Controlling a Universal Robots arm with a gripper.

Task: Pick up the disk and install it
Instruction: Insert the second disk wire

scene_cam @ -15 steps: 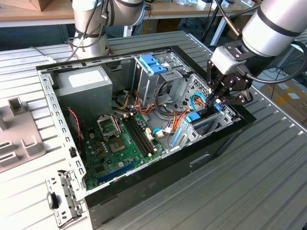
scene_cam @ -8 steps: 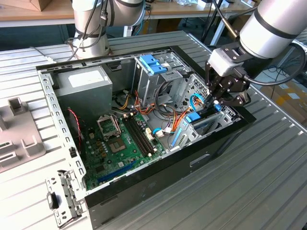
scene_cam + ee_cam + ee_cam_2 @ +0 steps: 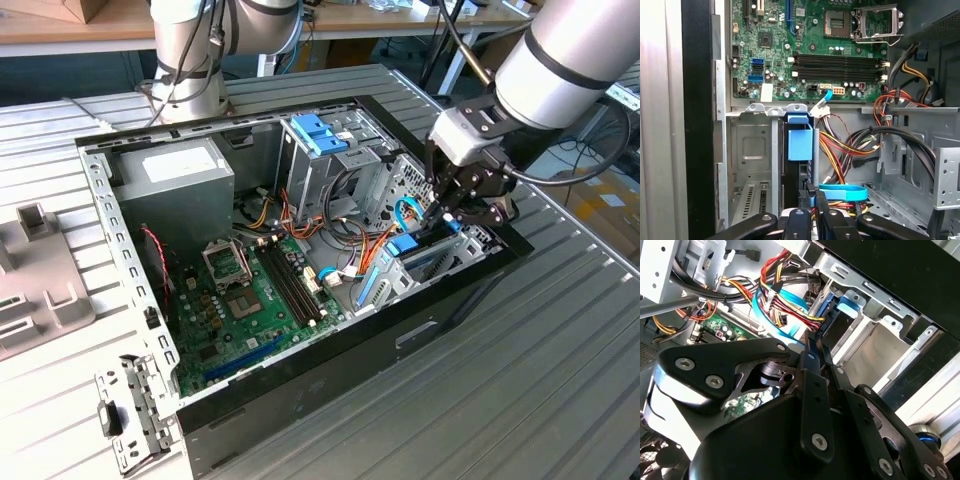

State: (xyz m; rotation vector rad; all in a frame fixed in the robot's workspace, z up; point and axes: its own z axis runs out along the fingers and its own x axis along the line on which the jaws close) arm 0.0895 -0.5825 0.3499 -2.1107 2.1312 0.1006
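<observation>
A: What stood on the ribbed grey metal desk (image 3: 560,400)?

B: A large open black-and-silver computer case (image 3: 300,400) lay on its side there, with a green motherboard (image 3: 250,300) on its floor and a big grey power-supply box (image 3: 180,180) in one corner.

A: And the arm?

B: The silver and black robot arm (image 3: 570,50) reached in from the exterior view's right, its black claw (image 3: 452,213) low over the drive bay at that end of the case.

A: Where was the disk?

B: Edge-on, a dark slab with blue trim (image 3: 799,170), it stood in the metal bay beside the bundled red, yellow and orange cables (image 3: 840,150), the light-blue latch piece (image 3: 800,142) at its end.

A: Was the claw holding it?

B: Its fingers (image 3: 810,200) sat narrow, closed at the disk's edge in the first wrist view.
</observation>
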